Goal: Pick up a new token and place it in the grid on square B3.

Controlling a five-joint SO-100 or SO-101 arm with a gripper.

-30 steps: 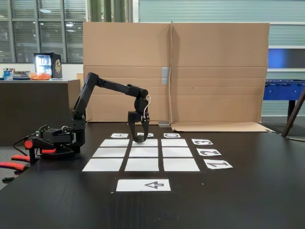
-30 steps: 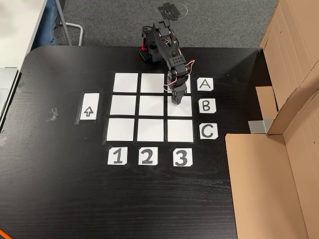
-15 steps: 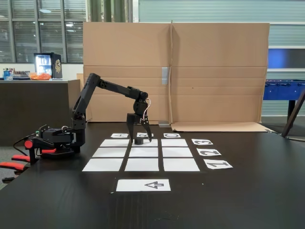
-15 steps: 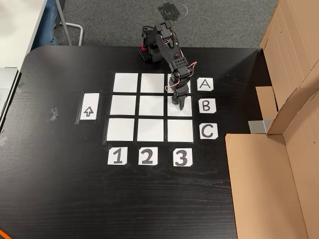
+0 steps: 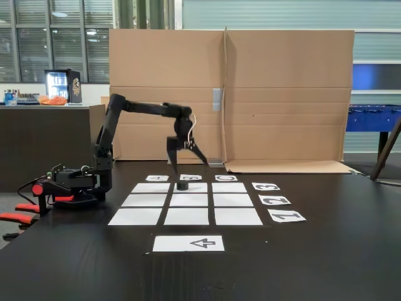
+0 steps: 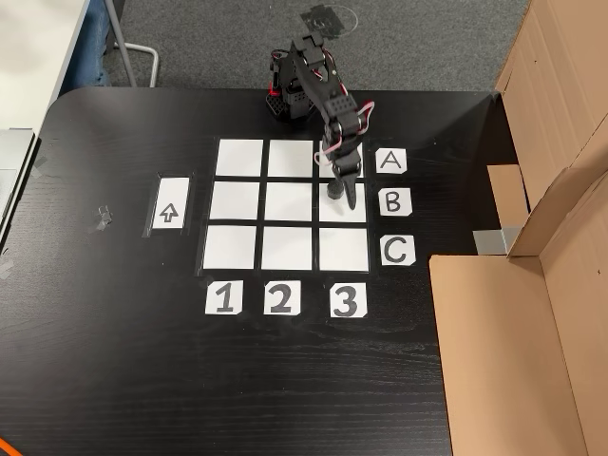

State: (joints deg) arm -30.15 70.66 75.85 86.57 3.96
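Observation:
The black token (image 5: 182,185) stands upright on square B3 (image 5: 199,188), the middle square of the grid's (image 5: 187,216) far row in the side fixed view. My gripper (image 5: 188,160) hangs open a little above the token, its fingers spread and nothing between them. In the fixed view from above, the gripper (image 6: 344,194) hovers over square B3 (image 6: 348,215), level with the "B" card (image 6: 393,201) and in the column of the "3" card (image 6: 347,300). There the token (image 6: 332,192) peeks out beside the fingers. The other squares of the grid (image 6: 287,249) are bare.
A white sheet with an arrow (image 6: 168,204) lies beside the grid. Cardboard walls (image 5: 232,94) stand behind the table, and flat cardboard (image 6: 513,351) covers one table corner. The arm's base (image 5: 75,185) sits at the grid's "A" side.
The gripper, shut on the token low over B3, has opened and risen. The token now stands free on the square.

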